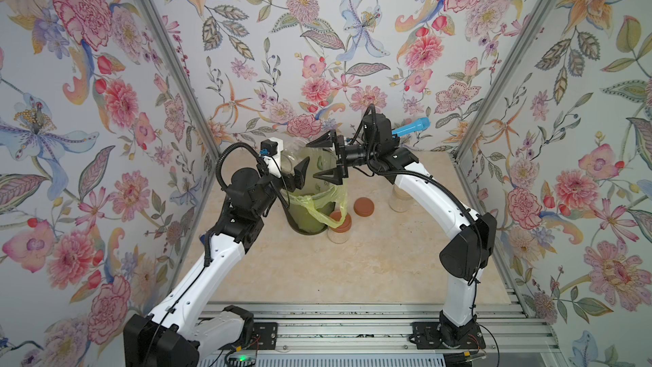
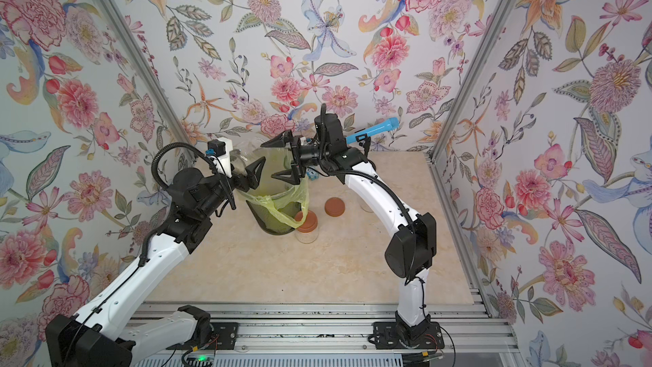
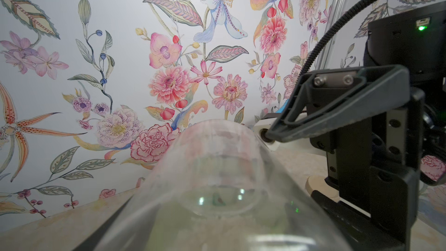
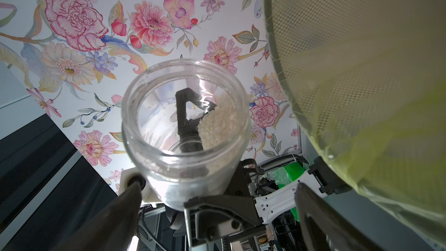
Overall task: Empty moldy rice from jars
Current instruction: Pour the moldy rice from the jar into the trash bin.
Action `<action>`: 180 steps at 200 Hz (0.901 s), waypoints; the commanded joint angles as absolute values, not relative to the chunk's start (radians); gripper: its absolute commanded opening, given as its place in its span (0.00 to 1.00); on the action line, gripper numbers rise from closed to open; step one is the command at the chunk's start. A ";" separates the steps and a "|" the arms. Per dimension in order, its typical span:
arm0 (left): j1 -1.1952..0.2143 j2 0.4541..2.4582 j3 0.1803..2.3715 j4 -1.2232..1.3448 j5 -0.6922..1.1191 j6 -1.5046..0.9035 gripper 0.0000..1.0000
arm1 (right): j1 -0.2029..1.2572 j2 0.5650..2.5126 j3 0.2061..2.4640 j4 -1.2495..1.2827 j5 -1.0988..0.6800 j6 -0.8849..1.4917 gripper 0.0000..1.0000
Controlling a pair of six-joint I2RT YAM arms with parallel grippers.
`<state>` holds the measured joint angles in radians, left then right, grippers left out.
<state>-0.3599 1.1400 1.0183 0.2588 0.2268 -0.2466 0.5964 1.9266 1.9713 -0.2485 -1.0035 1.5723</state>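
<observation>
Wallpaper (image 1: 317, 30), matte and printed with pink, blue and orange flowers, covers all three walls. The bench (image 1: 352, 270) is a glossy beige stone-look slab, fronted by a ribbed aluminium rail (image 1: 335, 323).

The bin (image 1: 305, 222) is a tall round cylinder of fine dark mesh. It is lined with a thin, crinkled yellow-green bag (image 1: 319, 206) whose loose tail droops over the rim onto the red-lidded jar (image 1: 339, 231), hiding part of its lid.

The left fingers (image 1: 302, 172), black and triangular, grip the open jar (image 4: 185, 126) by its clear, dust-clouded round body. It is tipped on its side above the bin's far rim. Its mouth faces the right fingers (image 1: 321, 142), which are spread wide with nothing between them. One left finger shows only through the glass.

The beige-lidded jar (image 1: 400, 203) stands well apart, half hidden behind the right arm (image 1: 434, 192); a pale mass shows through its wall. A loose lid (image 1: 364, 206), a reddish-brown disc, lies on the bench between the two standing jars.

The rice (image 4: 222, 121), a small grainy off-white heap, lies along one side inside the open jar.
</observation>
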 commanded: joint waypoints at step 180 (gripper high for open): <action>-0.352 1.288 1.415 -0.227 0.192 -0.196 0.00 | 0.563 1.973 2.298 -0.847 -0.718 0.735 1.00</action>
<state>-0.3588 1.2732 1.3266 -0.1993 0.2043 -0.2077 0.5659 1.9518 2.2574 -0.7475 -0.7753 0.8692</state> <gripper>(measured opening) 0.880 0.997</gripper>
